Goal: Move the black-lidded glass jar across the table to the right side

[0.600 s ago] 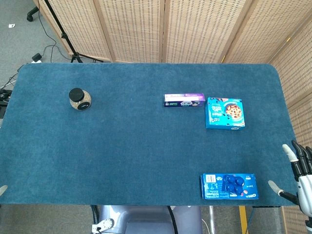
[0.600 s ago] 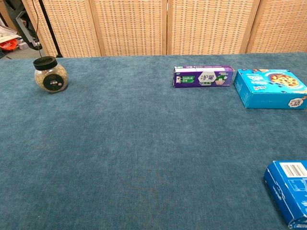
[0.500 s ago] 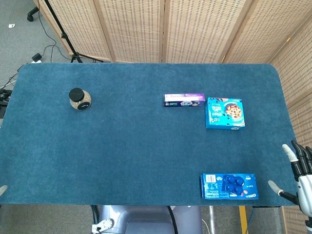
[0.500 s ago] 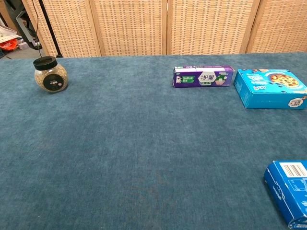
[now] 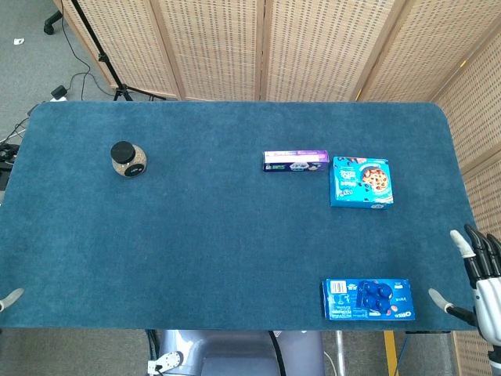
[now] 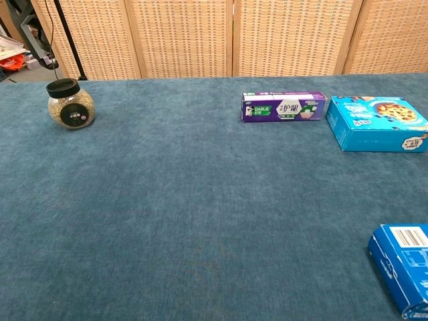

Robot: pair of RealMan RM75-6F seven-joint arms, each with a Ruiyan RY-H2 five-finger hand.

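Three cardboard boxes on the blue felt table [image 5: 235,235]

A long purple toothpaste box [image 5: 295,161] lies just beside a teal cookie box [image 5: 361,182]; a dark blue biscuit box [image 5: 368,299] sits near the front edge.

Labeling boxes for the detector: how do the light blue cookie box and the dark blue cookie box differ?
The light blue cookie box sits further back, beside the purple toothpaste box; the dark blue cookie box lies at the near edge. The light blue cookie box looks squarer; the dark blue cookie box is longer and narrower. Both lie flat on the right side of the blue table.

Woven screen panels [image 5: 313,47] behind; grey floor [image 5: 31,55] w/ cables, tripod leg.
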